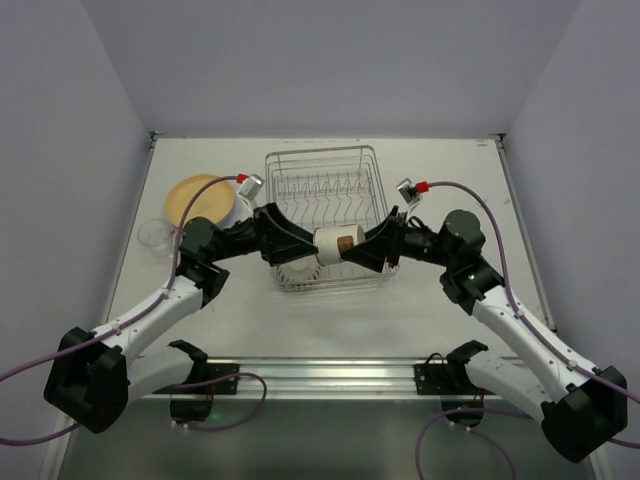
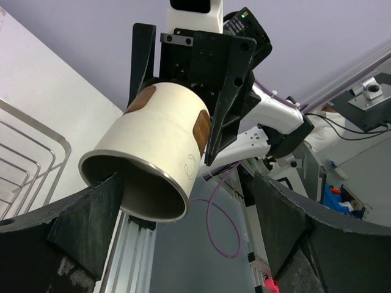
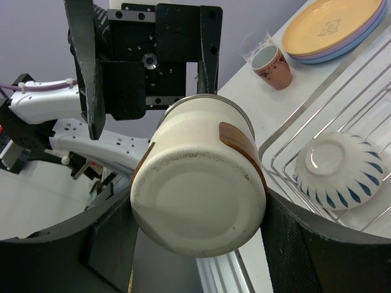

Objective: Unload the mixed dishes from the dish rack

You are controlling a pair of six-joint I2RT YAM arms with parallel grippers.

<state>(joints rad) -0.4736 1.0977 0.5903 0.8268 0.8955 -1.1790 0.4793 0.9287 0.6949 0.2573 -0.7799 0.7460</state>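
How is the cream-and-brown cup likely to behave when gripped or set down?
The cup looks stiff and smooth-walled, so probably slippery in the right claw. Held on its side, its round wall would likely roll if released. It looks hard, so it may chip if dropped.

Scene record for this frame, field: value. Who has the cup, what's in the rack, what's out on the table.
held item: brown-and-cream cup, on its side in the air above the rack's near part
right gripper: shut on the cup's base end
left gripper: open, fingers either side of the cup's mouth
dish rack: holds a white ribbed bowl, upside down; no plates in the slots
table, left of rack: stacked plates, yellow-orange on top; pink mug; clear glass
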